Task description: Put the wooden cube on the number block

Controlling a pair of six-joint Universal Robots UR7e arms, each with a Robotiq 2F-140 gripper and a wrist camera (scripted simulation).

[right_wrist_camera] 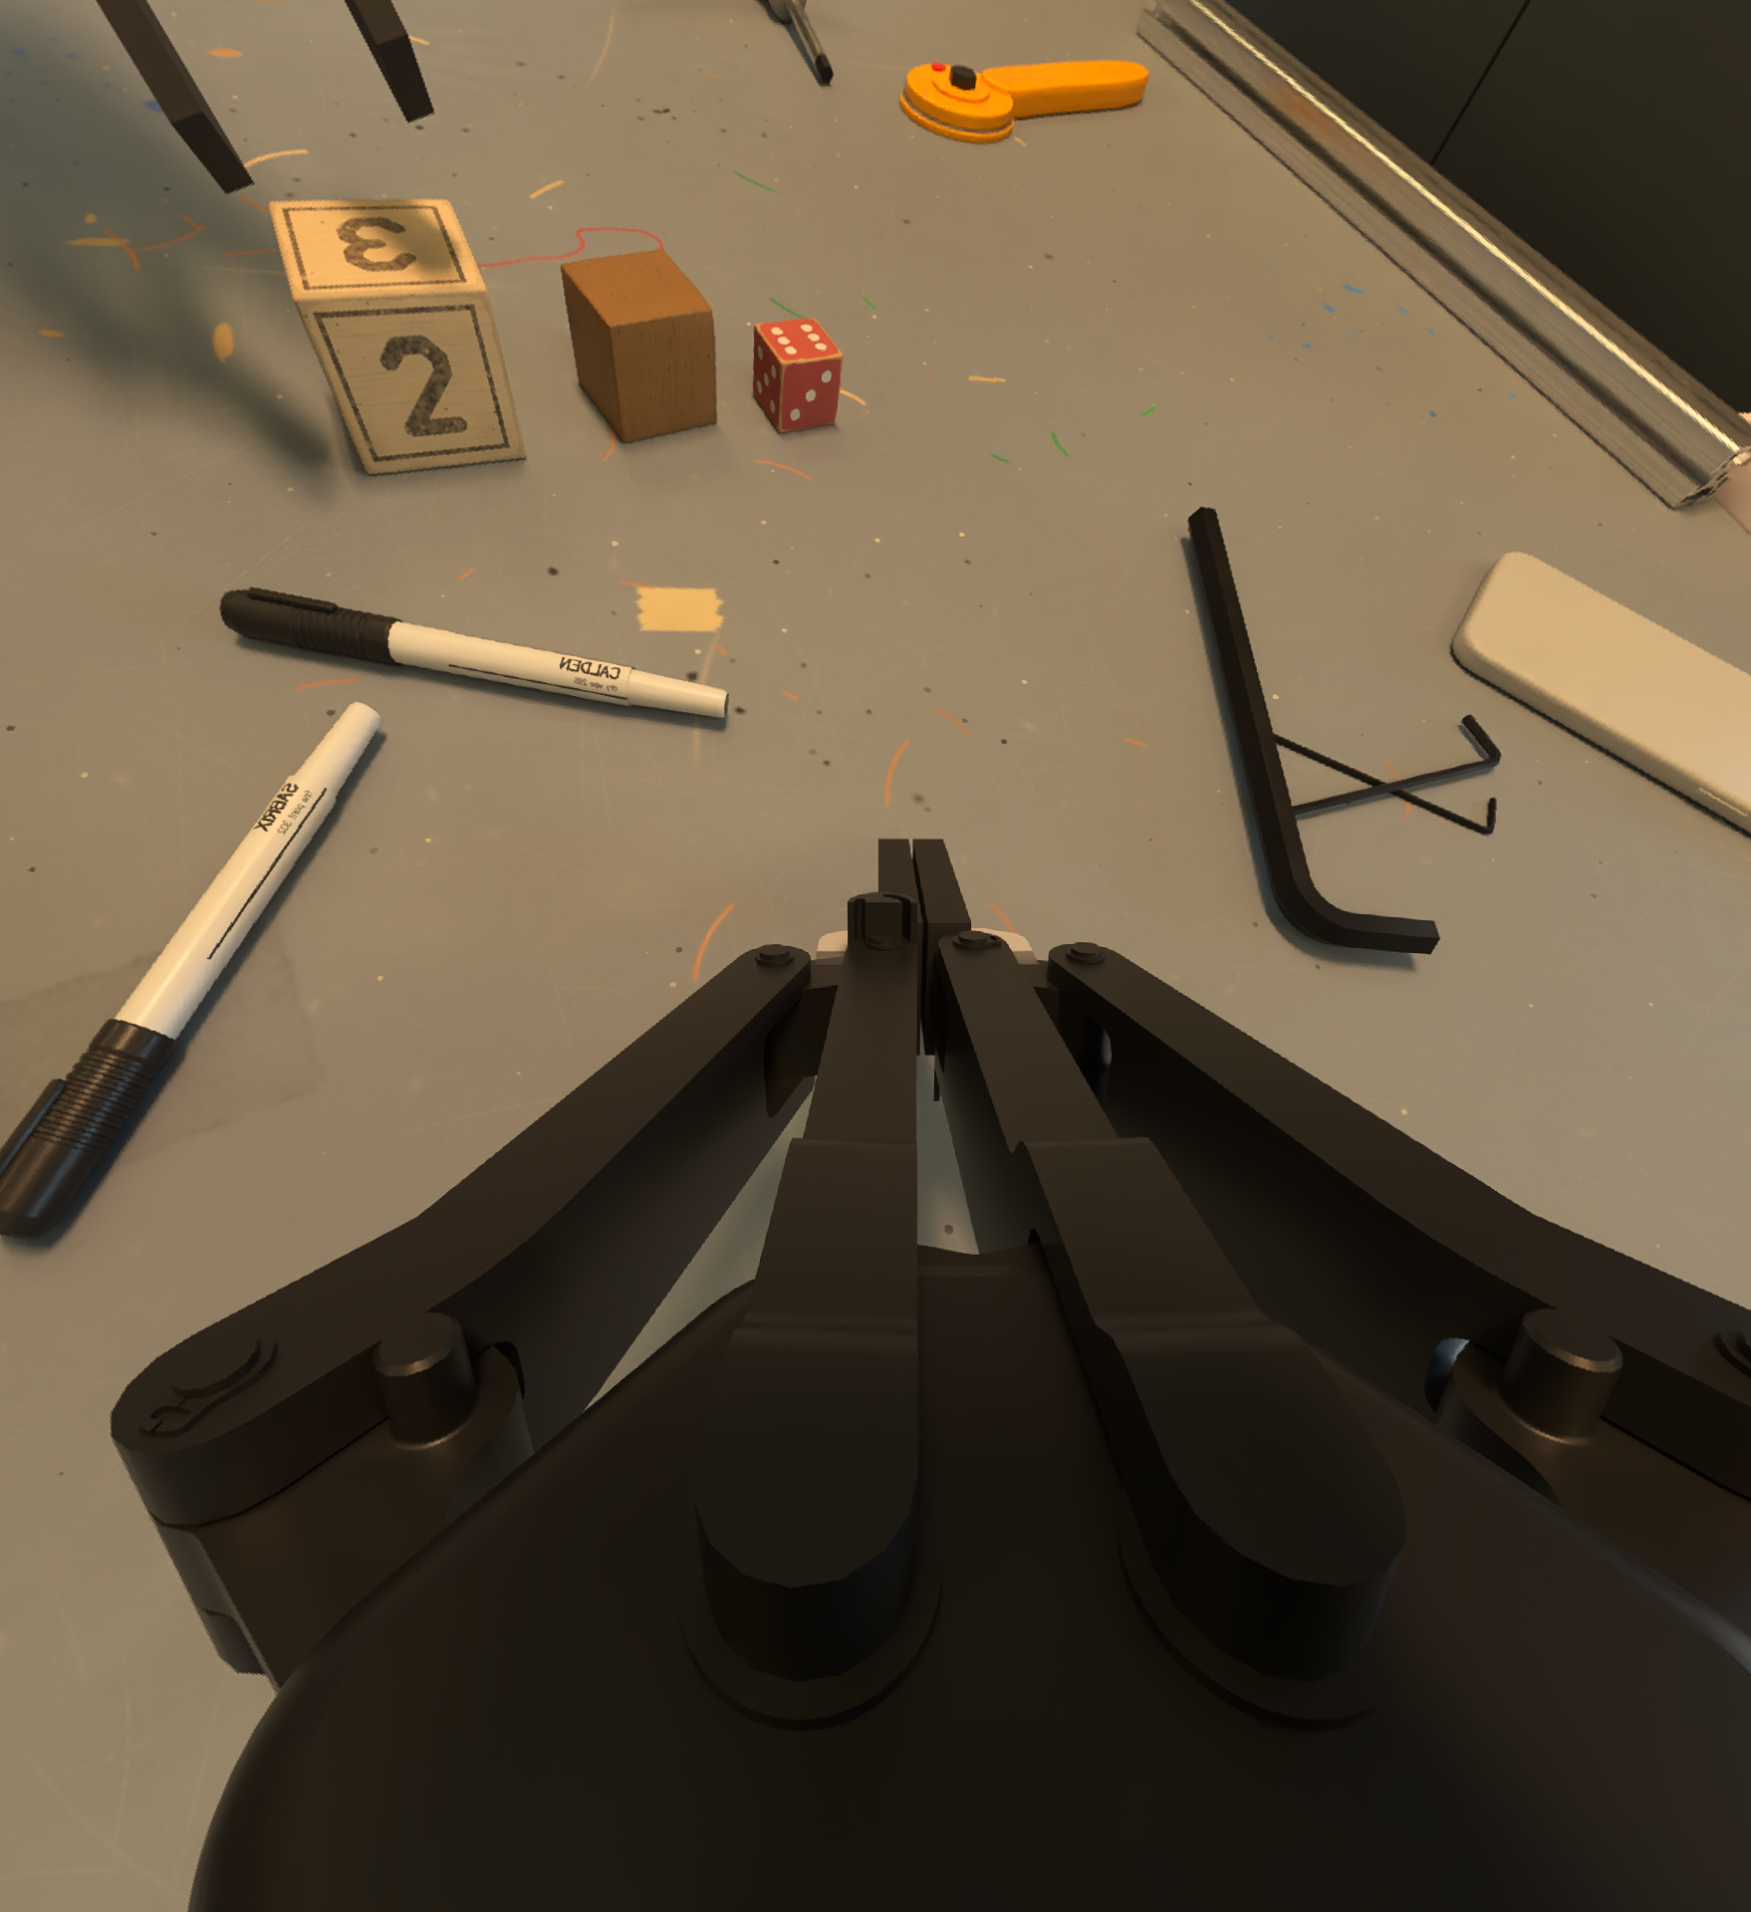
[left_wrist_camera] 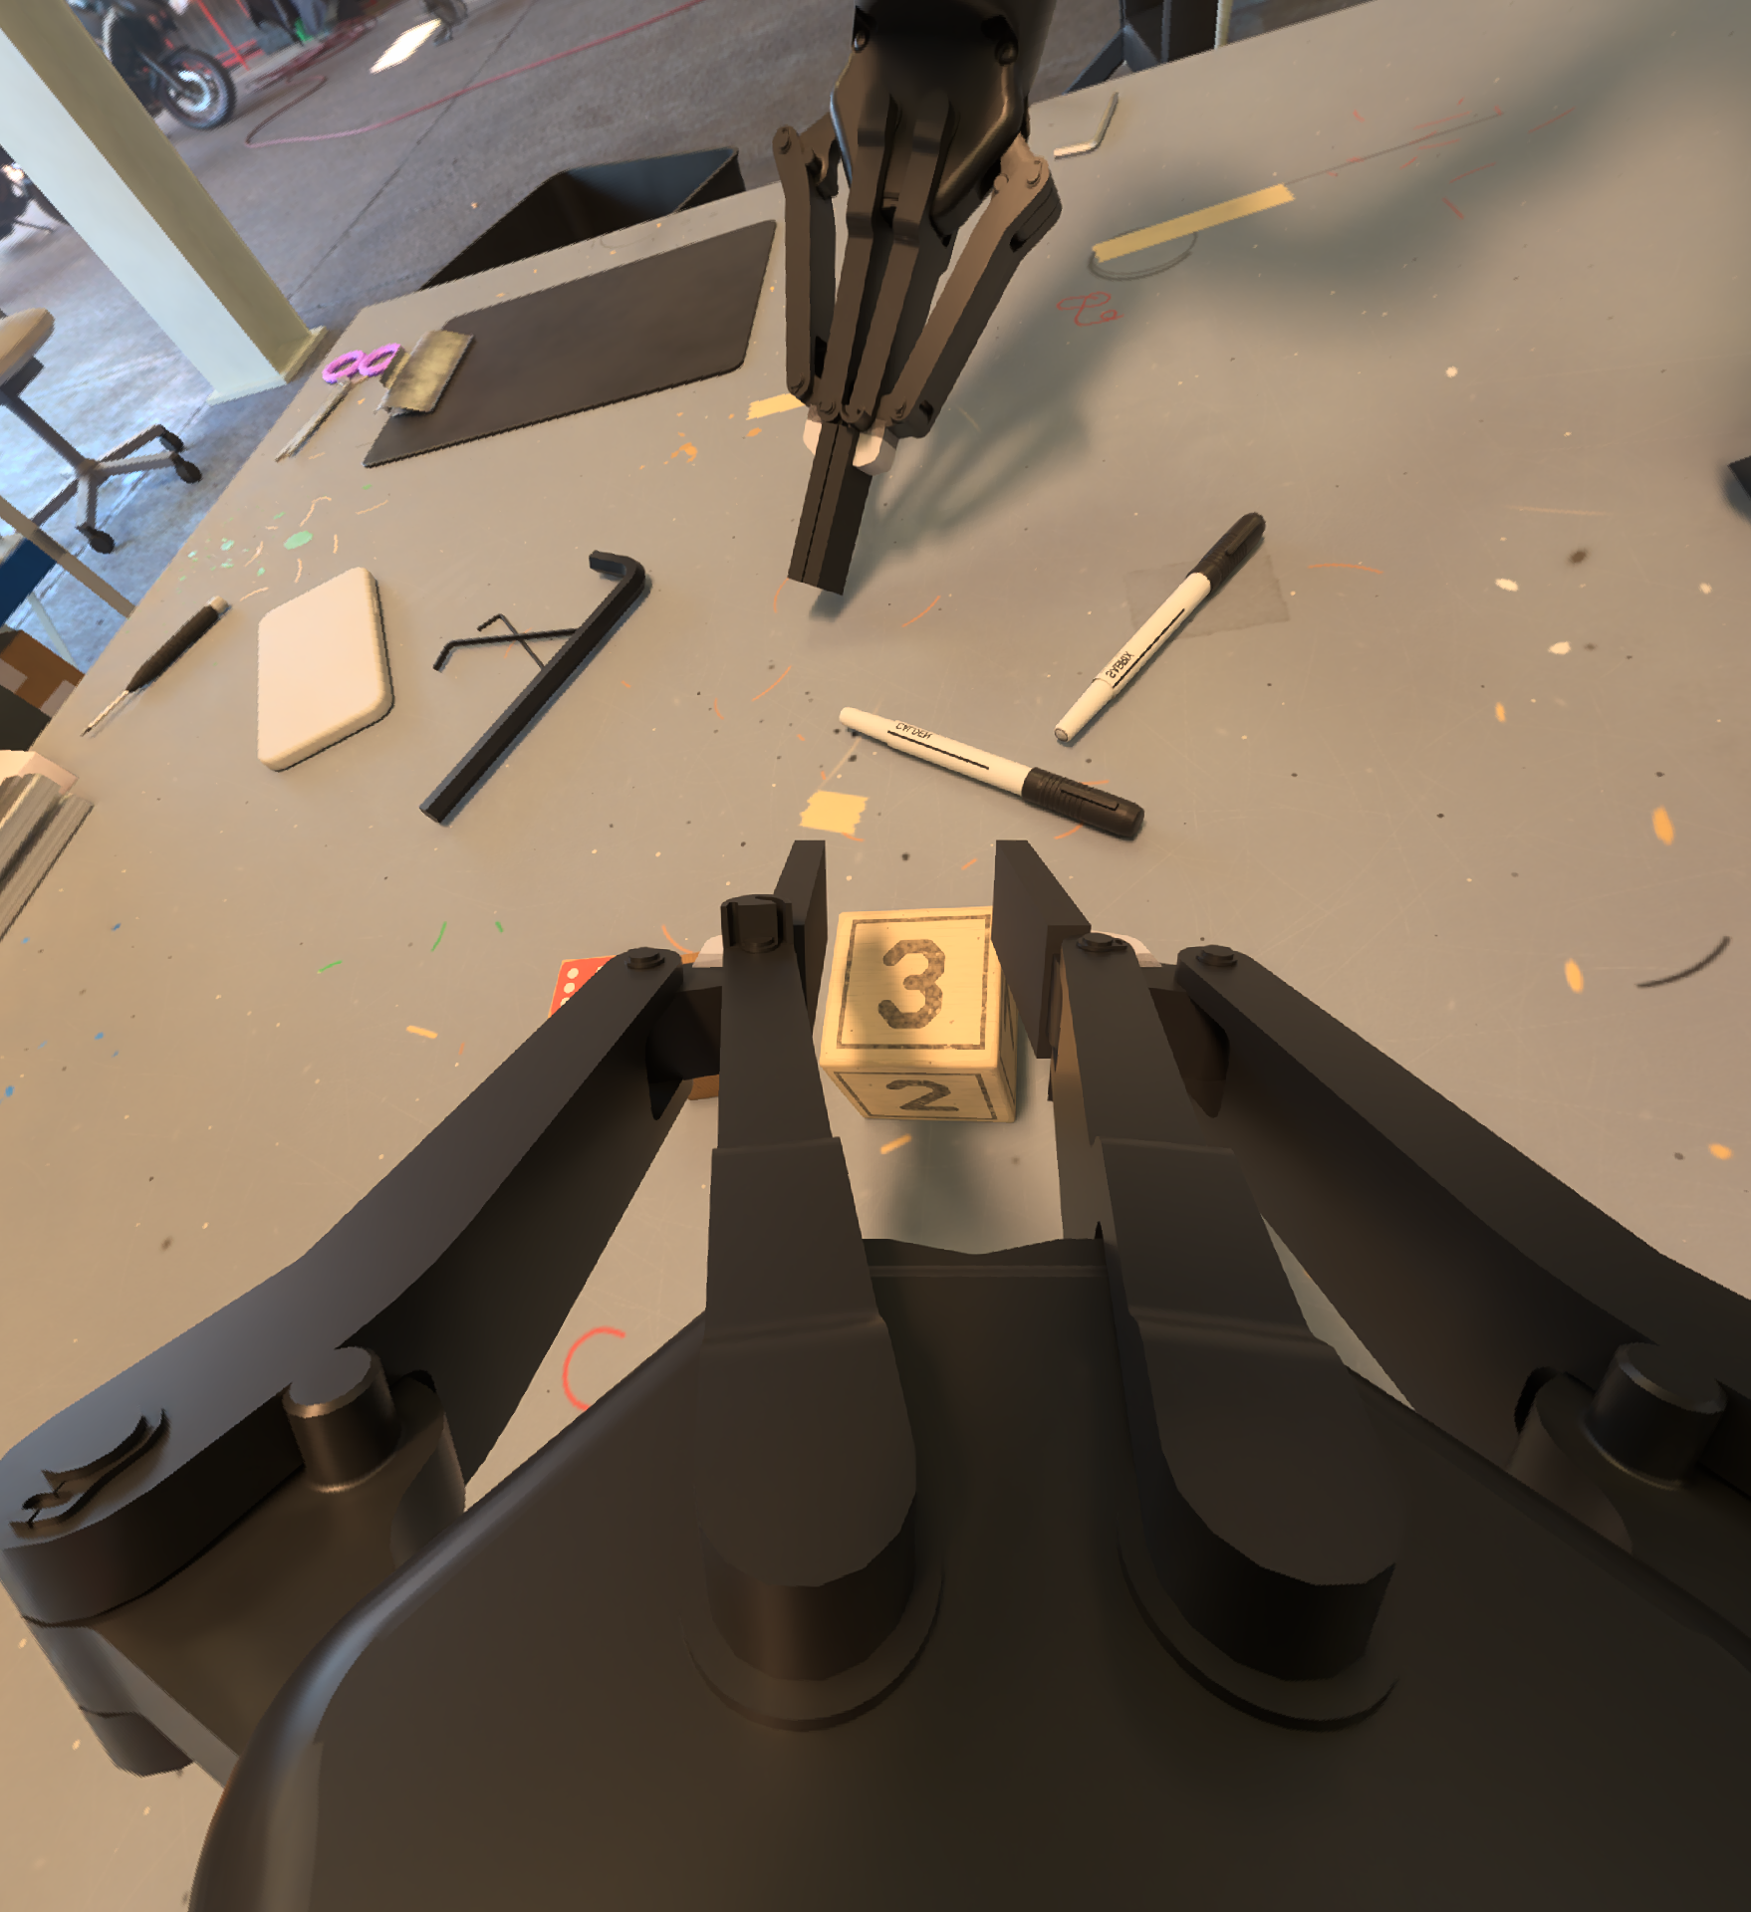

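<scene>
The pale number block point(left_wrist_camera: 913, 1009) stands on the grey table, and it also shows in the right wrist view point(right_wrist_camera: 401, 331). The plain brown wooden cube point(right_wrist_camera: 644, 347) stands on the table just beside it, apart from it. In the left wrist view only a brown sliver of the cube point(left_wrist_camera: 703, 1086) shows behind a finger. My left gripper point(left_wrist_camera: 911, 869) is open and empty, its fingers on either side of the number block and above it; its fingertips point(right_wrist_camera: 219, 166) hang over the block's far side. My right gripper point(right_wrist_camera: 911, 859) is shut and empty, low over bare table, away from the blocks.
A red die point(right_wrist_camera: 797, 375) sits beside the wooden cube. Two markers point(right_wrist_camera: 468, 652) point(right_wrist_camera: 178, 983) lie between my right gripper and the blocks. Hex keys point(right_wrist_camera: 1254, 745), a white pad point(right_wrist_camera: 1647, 704), an orange tool point(right_wrist_camera: 1016, 93) and an aluminium rail point(right_wrist_camera: 1472, 269) lie to the right.
</scene>
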